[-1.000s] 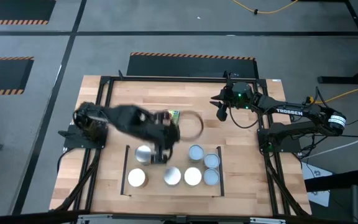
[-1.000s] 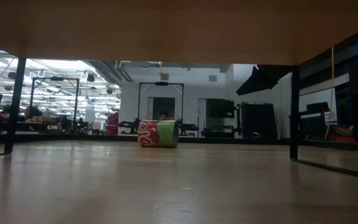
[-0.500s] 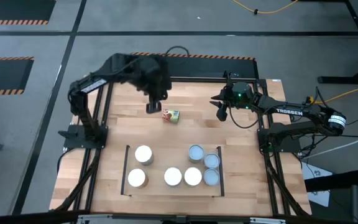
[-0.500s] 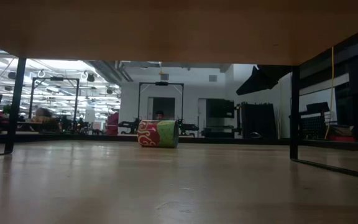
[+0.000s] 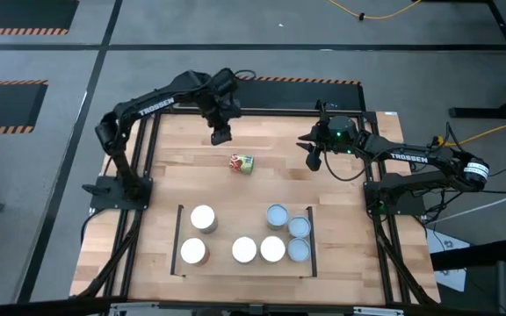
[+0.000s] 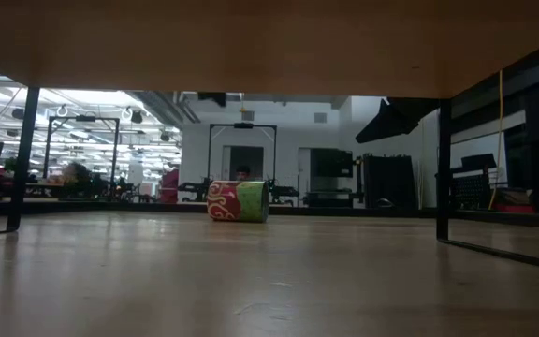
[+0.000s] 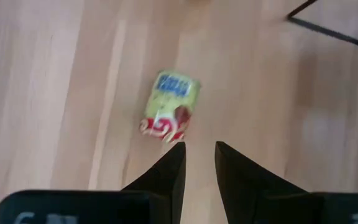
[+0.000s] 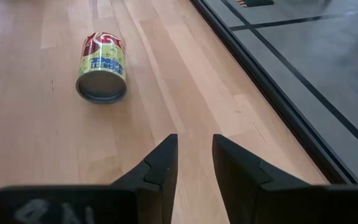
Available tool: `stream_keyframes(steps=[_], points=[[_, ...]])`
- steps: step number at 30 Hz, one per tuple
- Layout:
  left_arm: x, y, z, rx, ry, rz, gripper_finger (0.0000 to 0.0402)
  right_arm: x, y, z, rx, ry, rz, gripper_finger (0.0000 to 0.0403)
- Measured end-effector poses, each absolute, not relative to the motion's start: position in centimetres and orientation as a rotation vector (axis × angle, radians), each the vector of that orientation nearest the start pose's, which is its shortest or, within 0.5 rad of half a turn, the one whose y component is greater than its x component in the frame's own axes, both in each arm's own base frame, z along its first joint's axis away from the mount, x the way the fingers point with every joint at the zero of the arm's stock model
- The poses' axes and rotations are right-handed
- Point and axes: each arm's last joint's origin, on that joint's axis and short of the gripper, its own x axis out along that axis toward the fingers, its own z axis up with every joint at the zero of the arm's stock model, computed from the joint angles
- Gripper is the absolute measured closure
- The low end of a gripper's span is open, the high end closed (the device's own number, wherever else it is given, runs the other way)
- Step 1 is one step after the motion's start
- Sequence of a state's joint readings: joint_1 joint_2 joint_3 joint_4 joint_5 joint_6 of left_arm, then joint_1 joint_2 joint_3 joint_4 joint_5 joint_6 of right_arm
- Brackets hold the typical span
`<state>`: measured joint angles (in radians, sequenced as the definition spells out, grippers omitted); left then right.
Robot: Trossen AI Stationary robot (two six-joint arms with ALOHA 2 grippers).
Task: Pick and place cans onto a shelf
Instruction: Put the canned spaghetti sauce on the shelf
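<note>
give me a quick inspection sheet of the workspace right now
surface: light-wood table, bare round the fallen can
job's things: seven cans upright on the shelf; red, green and yellow can on its side, off the shelf
clutter: nothing seen
grippers: left gripper above the table behind the fallen can, narrowly open, empty; right gripper near the table's right rear, narrowly open, empty
cables: yellow cable on the floor; wiring along the right arm
surroundings: striped floor markings; room with equipment behind
</note>
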<state>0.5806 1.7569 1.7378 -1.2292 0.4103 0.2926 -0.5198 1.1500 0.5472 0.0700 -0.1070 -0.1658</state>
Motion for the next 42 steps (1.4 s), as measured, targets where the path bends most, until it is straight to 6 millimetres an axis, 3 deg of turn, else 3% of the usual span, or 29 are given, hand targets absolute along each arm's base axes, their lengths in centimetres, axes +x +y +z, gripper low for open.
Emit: stream_keyframes(steps=[9,19,24,34,42], points=[[28.1,20.4,28.3,-0.441,1.111,0.078,0.0321,21.2,-11.8,20.3,-0.010,0.482,-0.367,0.0298],[27.8,20.0,23.3,-0.465,1.128,0.090,0.0321,23.1,-12.8,17.2,0.057,0.517,-0.372,0.0298],[27.7,19.5,21.3,-0.481,1.132,0.109,0.0321,24.0,-13.0,15.7,0.091,0.514,-0.268,0.0298],[27.8,18.2,19.1,-0.430,1.186,0.167,0.0321,25.5,-13.6,13.6,0.081,0.434,-0.176,0.0298],[28.6,17.4,18.9,-0.389,1.176,0.190,0.0321,26.3,-14.0,12.3,0.061,0.372,-0.182,0.0298]])
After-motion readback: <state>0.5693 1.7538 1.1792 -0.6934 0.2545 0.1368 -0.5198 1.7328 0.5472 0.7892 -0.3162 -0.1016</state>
